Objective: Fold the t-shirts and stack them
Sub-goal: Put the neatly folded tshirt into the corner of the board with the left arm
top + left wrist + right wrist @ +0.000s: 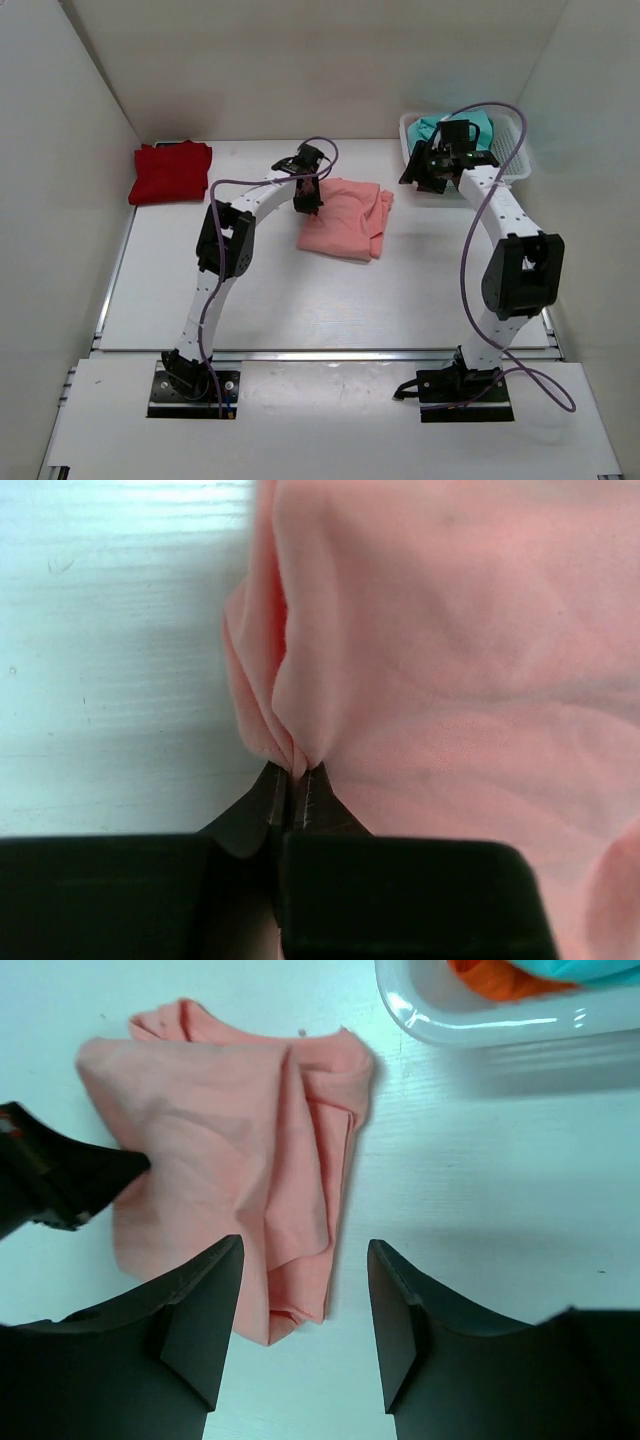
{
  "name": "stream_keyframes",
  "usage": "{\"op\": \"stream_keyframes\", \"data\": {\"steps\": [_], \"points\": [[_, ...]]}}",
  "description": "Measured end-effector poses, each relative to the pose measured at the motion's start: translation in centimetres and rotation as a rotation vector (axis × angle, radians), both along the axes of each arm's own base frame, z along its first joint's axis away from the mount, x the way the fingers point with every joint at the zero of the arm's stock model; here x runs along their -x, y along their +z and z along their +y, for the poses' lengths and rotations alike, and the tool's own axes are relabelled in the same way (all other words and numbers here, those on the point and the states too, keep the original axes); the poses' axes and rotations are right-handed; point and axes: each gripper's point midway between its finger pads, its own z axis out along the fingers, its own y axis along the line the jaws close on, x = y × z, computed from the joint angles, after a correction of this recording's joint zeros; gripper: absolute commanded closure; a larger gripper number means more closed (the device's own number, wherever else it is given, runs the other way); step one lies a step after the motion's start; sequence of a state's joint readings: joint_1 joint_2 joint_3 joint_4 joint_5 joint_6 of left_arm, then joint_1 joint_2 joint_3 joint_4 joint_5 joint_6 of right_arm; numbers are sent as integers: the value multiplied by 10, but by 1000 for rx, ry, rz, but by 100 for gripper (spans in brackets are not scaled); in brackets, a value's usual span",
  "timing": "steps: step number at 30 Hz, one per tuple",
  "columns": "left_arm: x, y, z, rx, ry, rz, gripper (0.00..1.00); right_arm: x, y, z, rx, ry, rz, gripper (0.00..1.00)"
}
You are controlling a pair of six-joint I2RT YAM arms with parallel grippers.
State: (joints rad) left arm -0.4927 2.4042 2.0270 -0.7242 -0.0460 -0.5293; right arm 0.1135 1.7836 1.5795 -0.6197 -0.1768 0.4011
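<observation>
The salmon-pink t-shirt point(345, 220) lies partly folded at the table's middle. My left gripper point(308, 197) is at its far left edge, shut on a pinched fold of the pink cloth point(290, 710), with the fingertips point(298, 772) closed together. My right gripper point(418, 175) hovers open and empty to the right of the shirt, which shows at the left in the right wrist view point(230, 1140), beyond the left finger. The deep red t-shirt point(172, 172) lies folded at the far left. The teal-green t-shirt point(432, 128) sits in the basket.
The white lattice basket point(515, 150) stands at the far right corner, just behind my right gripper; its rim point(480, 1022) shows in the right wrist view with orange cloth point(490, 980) inside. White walls enclose the table on three sides.
</observation>
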Motion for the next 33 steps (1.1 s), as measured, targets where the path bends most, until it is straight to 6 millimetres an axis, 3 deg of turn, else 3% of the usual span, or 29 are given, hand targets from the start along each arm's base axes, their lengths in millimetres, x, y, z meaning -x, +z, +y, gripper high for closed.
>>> {"op": "stream_keyframes", "data": {"steps": [3, 7, 13, 17, 20, 28, 33], "points": [[-1, 0, 4, -71, -24, -12, 100, 4, 24, -2, -8, -5, -54, 49], [-1, 3, 20, -144, -40, -18, 100, 19, 36, -2, -17, 1, -82, 50], [-24, 10, 108, -274, 59, -5, 100, 48, 36, -4, -21, 2, -69, 50], [-48, 28, 170, -326, 153, -35, 100, 52, 36, -2, -16, 14, -63, 50], [-62, 45, 200, -359, 203, -77, 100, 56, 34, 2, -11, 29, -50, 50], [-94, 106, 217, -406, 235, -234, 100, 61, 51, 22, 4, 81, -61, 51], [-109, 135, 233, -413, 271, -315, 100, 69, 49, 37, 9, 121, -34, 50]]}}
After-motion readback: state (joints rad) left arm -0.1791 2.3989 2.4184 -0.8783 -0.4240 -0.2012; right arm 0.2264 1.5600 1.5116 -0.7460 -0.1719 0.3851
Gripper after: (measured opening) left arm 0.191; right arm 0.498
